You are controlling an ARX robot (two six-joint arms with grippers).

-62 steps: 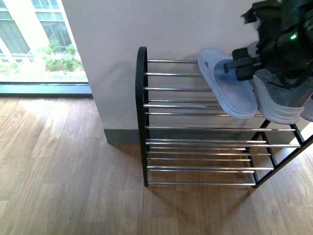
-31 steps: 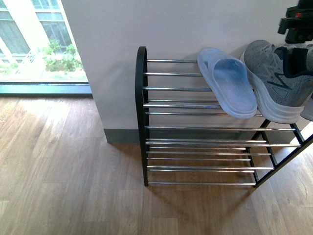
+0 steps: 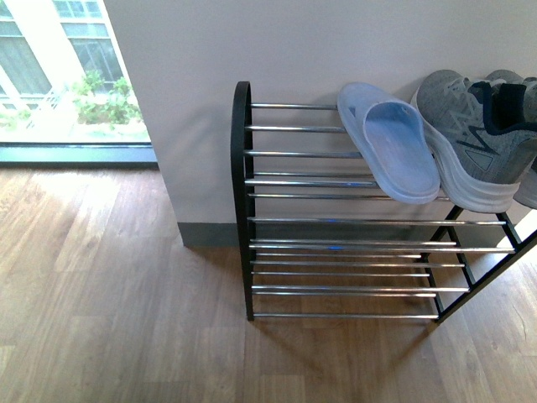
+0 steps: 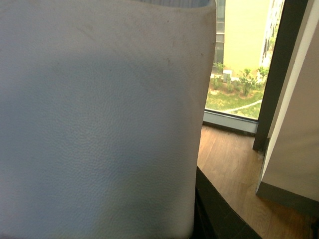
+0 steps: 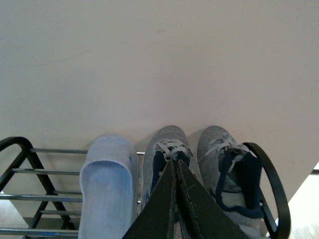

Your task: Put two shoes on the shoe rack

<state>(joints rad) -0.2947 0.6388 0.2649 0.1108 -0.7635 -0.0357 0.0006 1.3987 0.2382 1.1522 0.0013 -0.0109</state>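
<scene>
Standing on wood floor (image 3: 109, 285): shoe rack (image 3: 243, 201).

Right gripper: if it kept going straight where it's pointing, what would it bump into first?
Probably the grey sneaker on the rack. The shut fingertips of the right gripper line up with its laces. Depth is unclear, so it might pass over and reach the wall.
</scene>
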